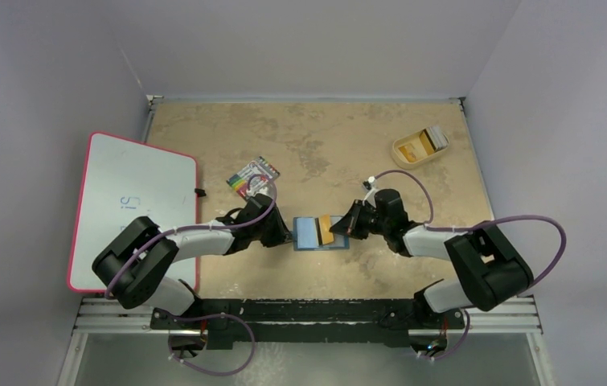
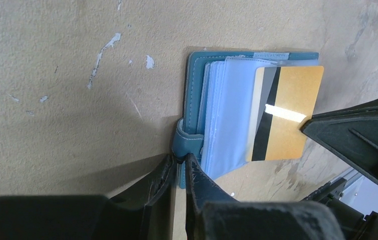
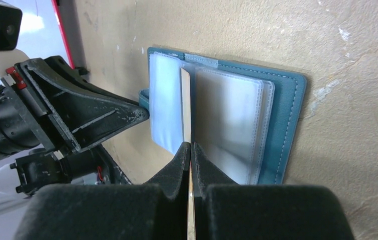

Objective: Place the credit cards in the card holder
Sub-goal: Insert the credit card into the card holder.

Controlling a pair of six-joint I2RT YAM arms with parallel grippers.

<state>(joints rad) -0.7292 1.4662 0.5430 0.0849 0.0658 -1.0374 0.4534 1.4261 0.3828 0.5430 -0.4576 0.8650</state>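
Table (image 1: 308,137): mottled tan top, scuffed with pale chips; everything listed rests on it or works over it.
Whiteboard (image 1: 135,201): red-framed, at the table's left edge and hanging partly off it, with a small blue mark on its face.
Tray (image 1: 400,151): shallow and tan, in the far right corner, well apart from both arms.
Card holder (image 1: 308,233): teal bifold, lying open and flat near the front middle of the table, between the two grippers; light blue lining and clear sleeves face up.
Striped pack (image 1: 253,177): flat, multicoloured, left of centre, just beyond the left arm.
Left gripper (image 2: 179,162): clenched on the card holder's teal clasp tab at its outer edge – the tab sits between the narrow fingers.
Right gripper (image 3: 191,147): clamped tight on the orange card, which shows edge-on between its fingertips.
Orange card (image 2: 289,110): gold-orange with a black stripe, its leading edge tucked in among the clear sleeves while the rest lies over the card holder's right half.
Spare cards (image 1: 428,141): orange-yellow and whitish – sitting in the tray.
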